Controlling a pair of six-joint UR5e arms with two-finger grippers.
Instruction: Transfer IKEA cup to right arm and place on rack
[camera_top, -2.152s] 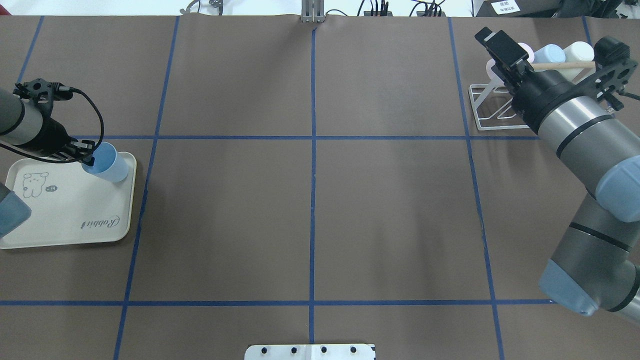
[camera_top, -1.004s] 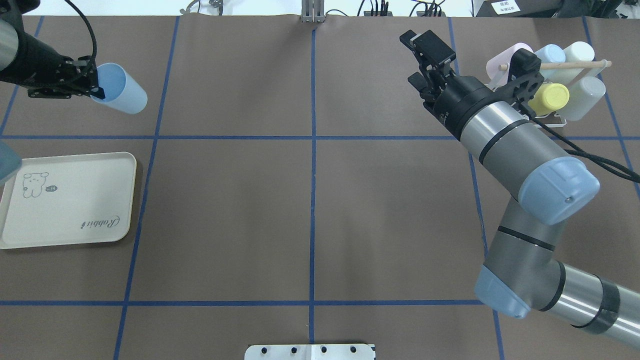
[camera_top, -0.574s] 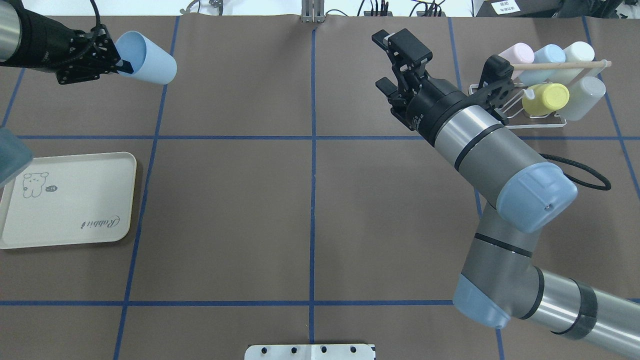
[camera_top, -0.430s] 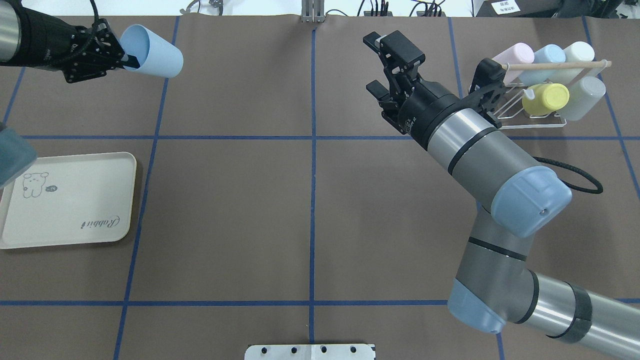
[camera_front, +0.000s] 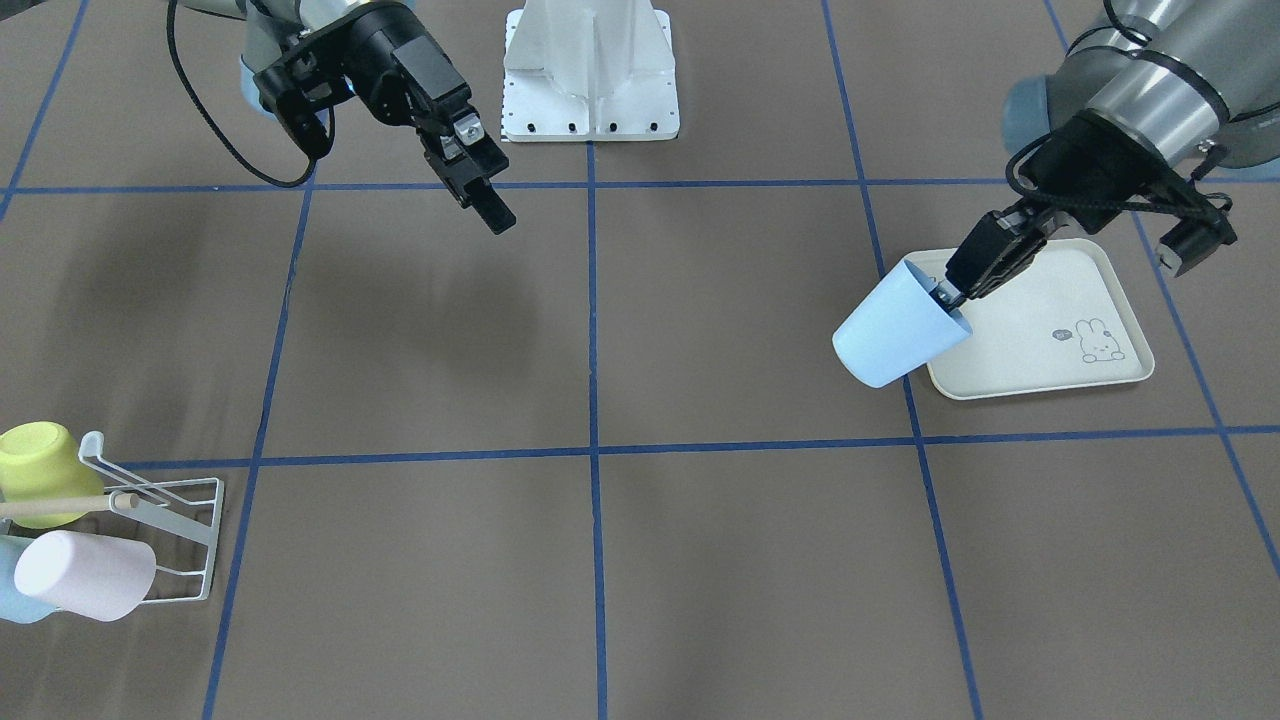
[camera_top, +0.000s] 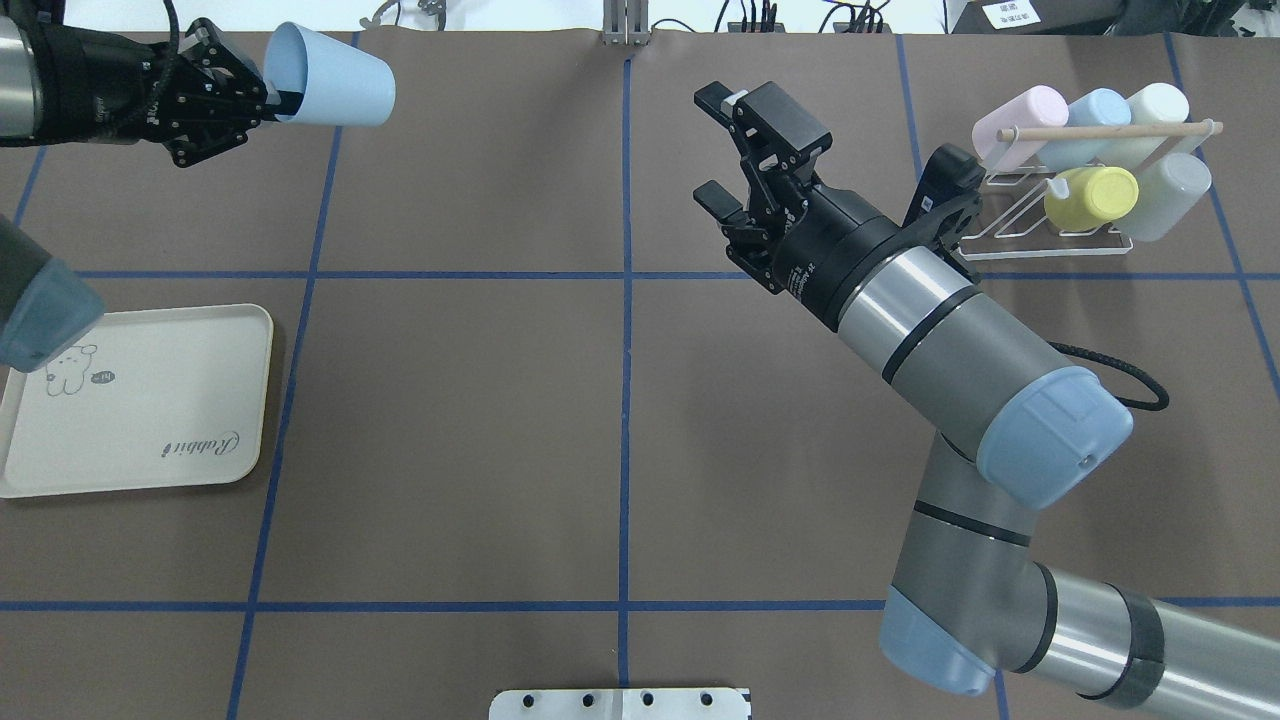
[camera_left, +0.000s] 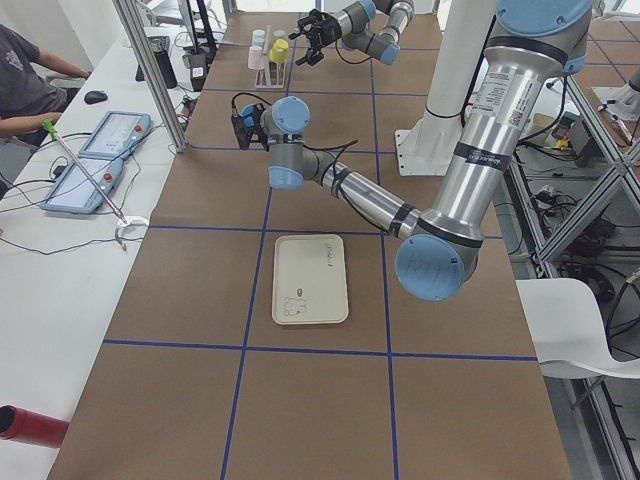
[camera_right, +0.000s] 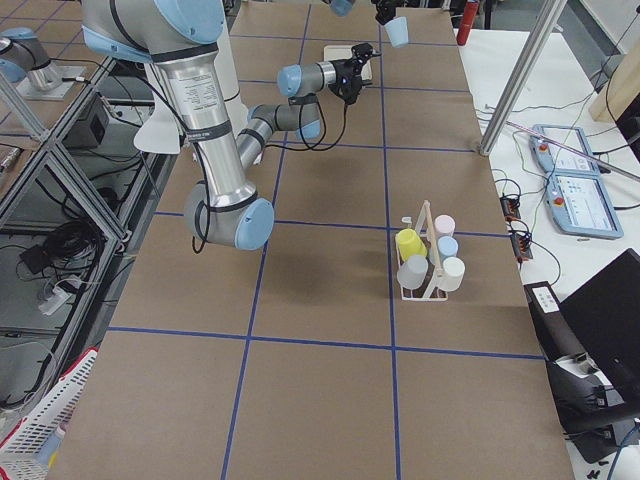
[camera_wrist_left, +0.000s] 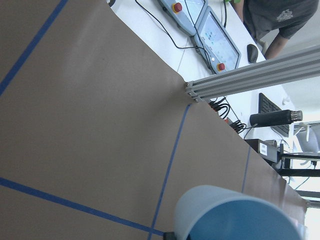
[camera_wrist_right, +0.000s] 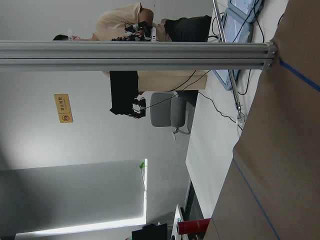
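White rack (camera_top: 1005, 215) holds five cups (camera_top: 1095, 195); left jaws pinch blue cup (camera_top: 335, 75).

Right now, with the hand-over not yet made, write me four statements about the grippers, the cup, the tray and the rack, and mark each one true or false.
1. The left gripper holds the light-blue cup by its rim. True.
2. The right gripper is shut on a cup. False: the right gripper is open and holds nothing.
3. The light-blue cup stands on the tray. False: the cup is held in the air, on its side, well away from the tray.
4. A yellow cup sits on the rack. True.
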